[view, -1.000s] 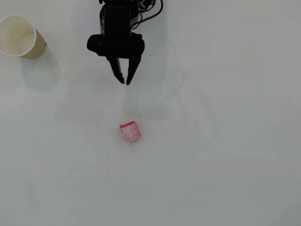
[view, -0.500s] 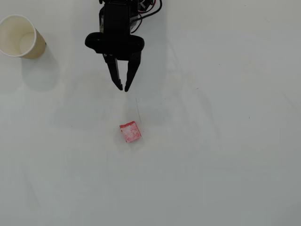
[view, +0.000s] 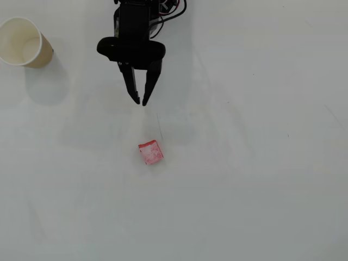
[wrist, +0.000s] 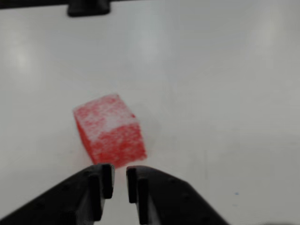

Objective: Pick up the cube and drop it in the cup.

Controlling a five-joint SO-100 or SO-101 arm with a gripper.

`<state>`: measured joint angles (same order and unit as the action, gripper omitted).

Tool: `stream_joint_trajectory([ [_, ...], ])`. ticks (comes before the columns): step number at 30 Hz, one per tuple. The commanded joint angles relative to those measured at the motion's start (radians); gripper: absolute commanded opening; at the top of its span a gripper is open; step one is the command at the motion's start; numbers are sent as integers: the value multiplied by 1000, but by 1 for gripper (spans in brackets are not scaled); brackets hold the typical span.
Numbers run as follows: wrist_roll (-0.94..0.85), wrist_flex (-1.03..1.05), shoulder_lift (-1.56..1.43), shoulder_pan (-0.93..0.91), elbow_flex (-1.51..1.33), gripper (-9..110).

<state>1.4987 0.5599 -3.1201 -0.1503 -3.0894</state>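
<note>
The small red cube (view: 150, 153) with whitish speckles lies on the white table near the middle of the overhead view. My black gripper (view: 141, 102) hangs above it in that view, a short way off, tips pointing toward it. In the wrist view the cube (wrist: 110, 131) sits just beyond the gripper (wrist: 119, 180), slightly to the left. The jaws stand nearly together with only a thin slit and nothing between them. The tan paper cup (view: 22, 42) with its white inside stands at the top left of the overhead view, far from both.
The white tabletop (view: 244, 179) spreads around the cube on all sides. The arm's black body and cables (view: 163, 8) enter from the top edge of the overhead view. A dark object (wrist: 89, 7) shows at the wrist view's top edge.
The gripper has crept a little toward the cube in the overhead view. Cube and cup have not moved.
</note>
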Motion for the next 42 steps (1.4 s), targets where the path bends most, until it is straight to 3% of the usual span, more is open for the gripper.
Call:
stream_joint_trajectory([
  [1,-6,-18,-20,15,-34,0],
  [9,-8,-32,-20,89,-34,1],
  [16,-8,-37,-20,114,-34,22],
  [32,-8,-57,12,107,6,24],
  [42,-8,-103,399,184,270,27],
])
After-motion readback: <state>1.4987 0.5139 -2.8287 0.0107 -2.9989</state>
